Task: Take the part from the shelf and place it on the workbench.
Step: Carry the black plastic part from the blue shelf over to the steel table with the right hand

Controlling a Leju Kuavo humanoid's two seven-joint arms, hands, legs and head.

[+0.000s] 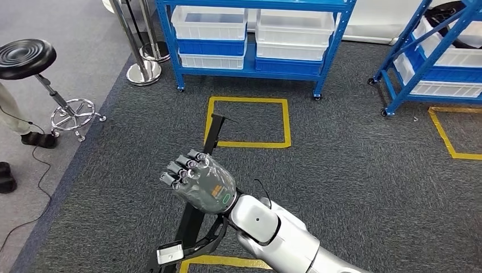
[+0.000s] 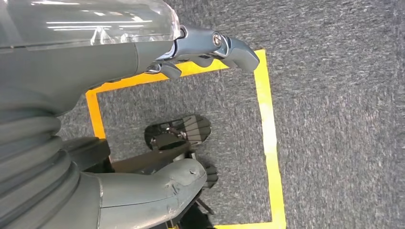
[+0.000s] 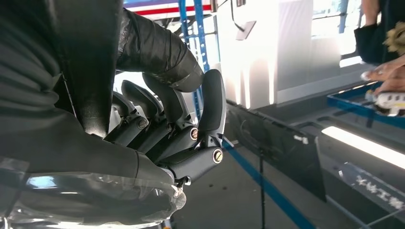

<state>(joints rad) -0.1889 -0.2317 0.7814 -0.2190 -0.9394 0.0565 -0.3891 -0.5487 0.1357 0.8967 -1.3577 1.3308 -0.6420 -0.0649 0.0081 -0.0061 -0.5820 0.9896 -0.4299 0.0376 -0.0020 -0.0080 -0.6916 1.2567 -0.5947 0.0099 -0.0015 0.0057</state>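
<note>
Dark grey carpet [image 1: 352, 170], marked with yellow tape squares [image 1: 248, 122]. Blue shelf [image 1: 253, 65] at the far side, carrying white bins [image 1: 209, 23]; the part cannot be made out among them, so its long axis and heading cannot be told. Second blue shelf [image 1: 432, 57] to the right of the first. Long black bar [image 1: 215, 136], running from in front of the blue shelf toward the robot, passing through the right hand. Black stool [image 1: 25, 57], left of the shelf. Right hand [image 1: 199, 182], raised, fingers [image 3: 212, 102] curled in, the long black bar held in them. Left hand [image 2: 95, 57], hanging over the carpet, fingers [image 2: 236, 50] apart, holding nothing.
</note>
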